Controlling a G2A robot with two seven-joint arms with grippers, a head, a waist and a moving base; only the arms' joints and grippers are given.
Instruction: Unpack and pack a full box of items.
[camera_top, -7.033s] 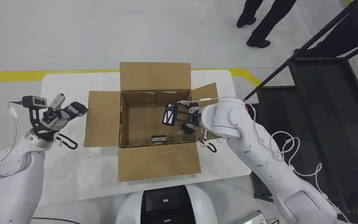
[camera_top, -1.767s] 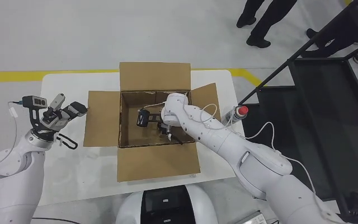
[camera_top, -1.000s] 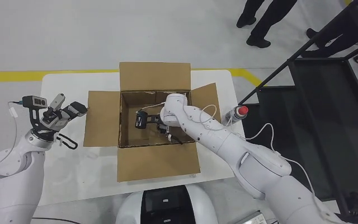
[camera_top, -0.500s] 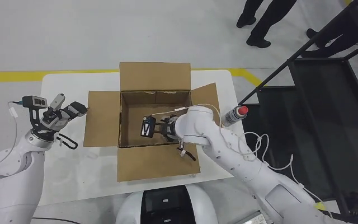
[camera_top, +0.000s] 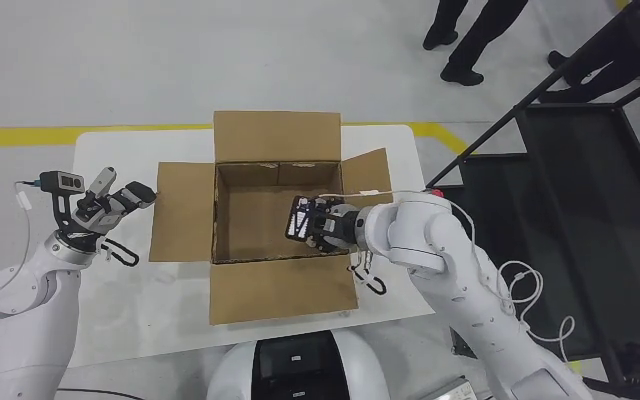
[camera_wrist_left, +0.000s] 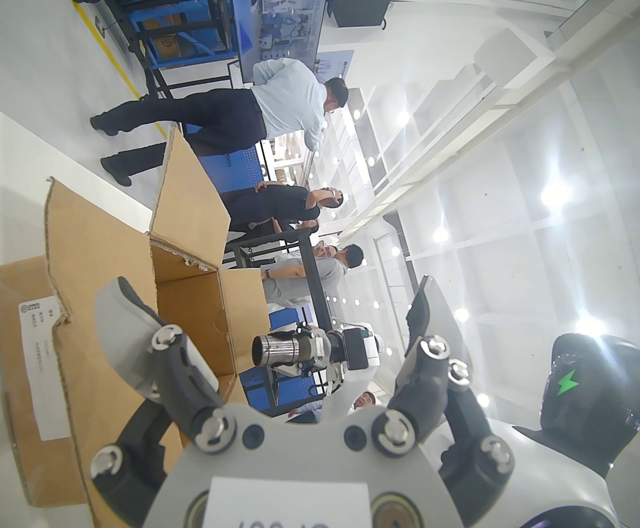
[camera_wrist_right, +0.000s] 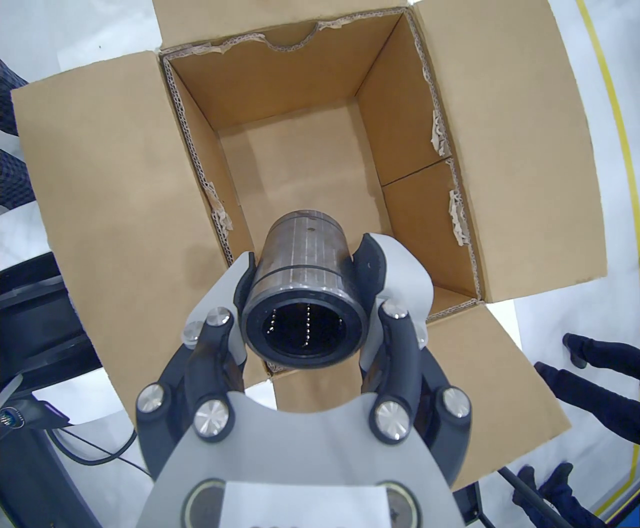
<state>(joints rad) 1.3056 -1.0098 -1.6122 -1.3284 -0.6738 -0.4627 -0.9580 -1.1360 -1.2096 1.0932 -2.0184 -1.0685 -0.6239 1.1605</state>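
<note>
The dark grey metal cylinder with a hollow bore (camera_wrist_right: 305, 295) is held upright over the open top of the brown cardboard box (camera_wrist_right: 280, 90). It is above the right-hand part of the opening, and its open end faces up toward the wrist. The right gripper (camera_wrist_right: 306, 260) points down into the box and grips the cylinder. Its two white-padded fingers (camera_wrist_right: 400, 272) are closed partway and press on opposite sides of the cylinder's barrel, while the lower part of the cylinder juts past the fingertips. The box has all four flaps folded outward and sits on the white table (camera_top: 120, 300). Well apart from the box, off its left flap, the left gripper (camera_top: 128, 186) hovers over the table with its fingers (camera_wrist_left: 150, 320) spread wide and nothing between them.
</note>
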